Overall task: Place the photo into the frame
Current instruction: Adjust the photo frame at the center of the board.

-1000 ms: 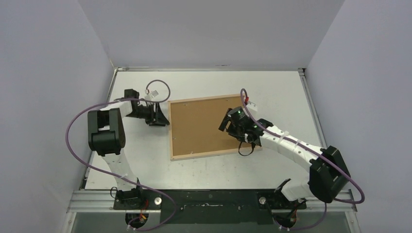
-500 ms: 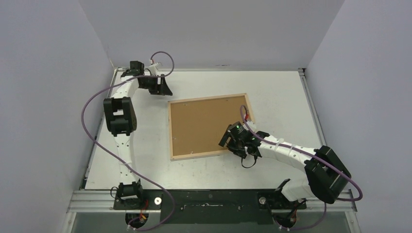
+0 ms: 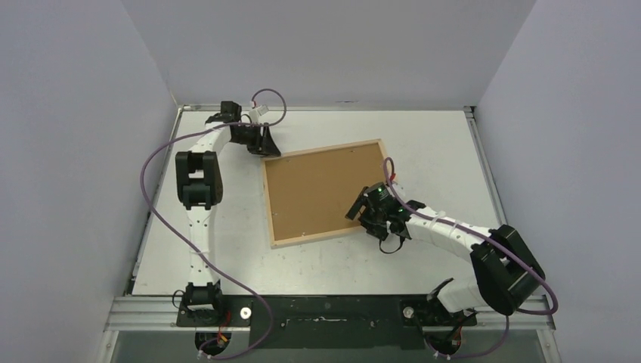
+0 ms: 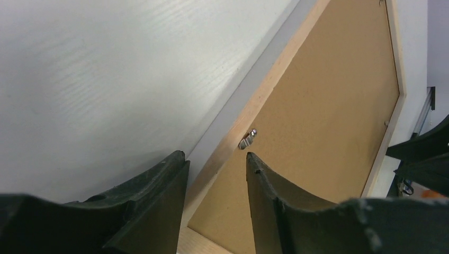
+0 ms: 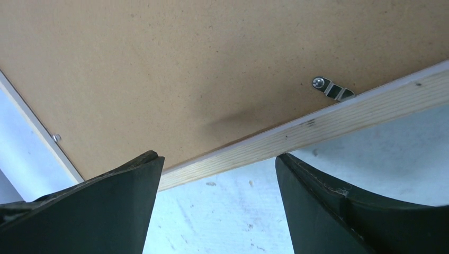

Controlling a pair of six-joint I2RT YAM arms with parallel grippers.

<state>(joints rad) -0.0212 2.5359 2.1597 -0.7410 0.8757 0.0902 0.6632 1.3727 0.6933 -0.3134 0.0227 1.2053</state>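
So, step in hand: judging by the layout, closing up or checking the back of the frame, which lies face down on the table, turned slightly askew.
Photo: not visible in any view. I cannot tell whether it lies under the backing panel.
Frame holds: the brown backing panel, seated flush inside the wooden bars, with small metal clips at its edge.
Left gripper: at the frame's far left corner, fingers a narrow gap apart, pinching nothing.
Right gripper: above the bar by the near right corner, fingers spread wide, empty.
Doing it well: steady the frame with one arm so it does not skid, press the panel flat, then nudge each clip inward over the panel with a fingertip, gently.
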